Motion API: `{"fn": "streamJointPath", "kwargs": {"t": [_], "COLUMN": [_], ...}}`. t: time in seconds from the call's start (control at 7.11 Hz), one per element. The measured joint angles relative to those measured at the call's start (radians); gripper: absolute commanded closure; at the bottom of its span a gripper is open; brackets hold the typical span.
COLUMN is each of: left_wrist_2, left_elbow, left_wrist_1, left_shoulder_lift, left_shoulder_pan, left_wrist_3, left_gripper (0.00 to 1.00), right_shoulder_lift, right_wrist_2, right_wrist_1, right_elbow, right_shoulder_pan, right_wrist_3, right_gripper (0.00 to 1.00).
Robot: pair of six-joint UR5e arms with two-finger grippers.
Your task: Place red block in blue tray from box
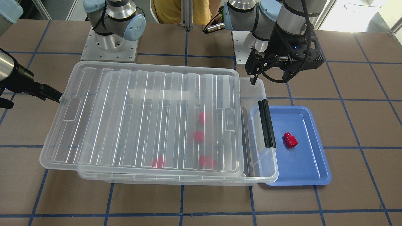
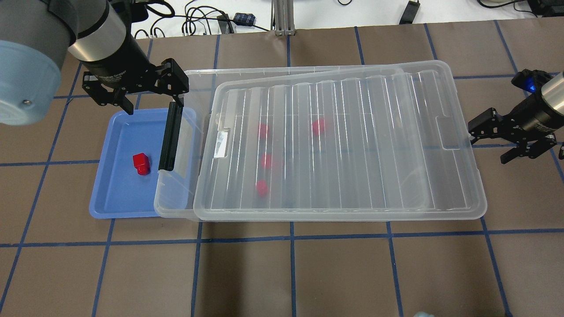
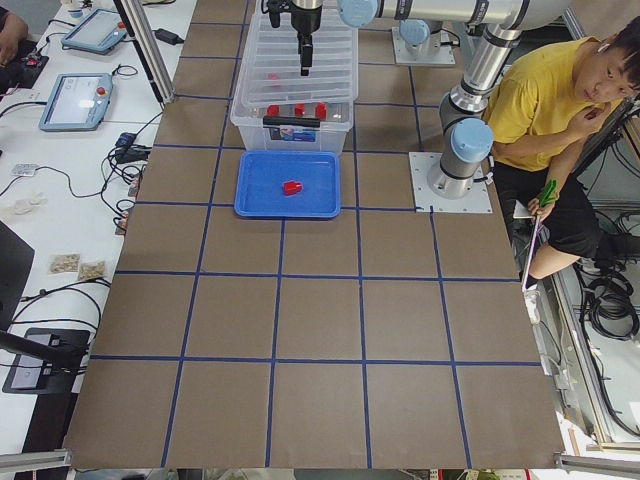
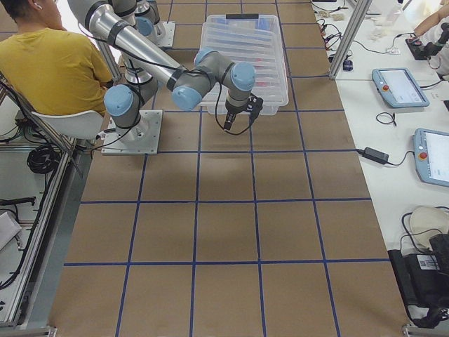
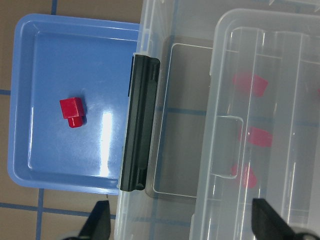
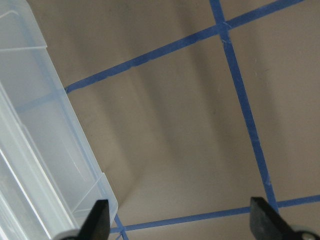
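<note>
The clear box (image 1: pixel 265 158) sits nearest, its ribbed lid (image 1: pixel 141 94) lying askew over four red blocks (image 1: pixel 202 117). The red block (image 1: pixel 290 140) lies in the blue tray (image 1: pixel 314 171). The left end effector (image 2: pixel 152 105) and the right end effector (image 2: pixel 489 147) both hang spread and empty. Placing looks finished, so pushing the lid closed seems next.

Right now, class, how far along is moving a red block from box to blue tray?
Done: one red block lies in the blue tray. In hand: nothing; both arms' jaws stand open, empty. Left: seemingly nothing; four others sit in the box beneath its offset lid.
</note>
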Motion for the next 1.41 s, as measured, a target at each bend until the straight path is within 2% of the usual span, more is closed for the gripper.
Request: {"fn": "streamJointPath", "kwargs": {"t": [0.56,1.41], "left_wrist_2": [0.003,0.007], "left_elbow": [-0.005,-0.011], "left_wrist_1": [0.001,0.000], "left_shoulder_lift": [0.005,0.010], "left_shoulder_pan": [0.002,0.007], "left_wrist_3": [0.007,0.031], "left_gripper": [0.00,0.00], "right_shoulder_lift": [-0.003,-0.004], "right_wrist_2": [0.056,0.064], "right_wrist_1": [-0.003,-0.011], "right_elbow": [0.005,0.004], "right_shoulder_pan": [0.012,0.105], "right_wrist_3": [0.058,0.175], "right_gripper": [0.00,0.00]}}
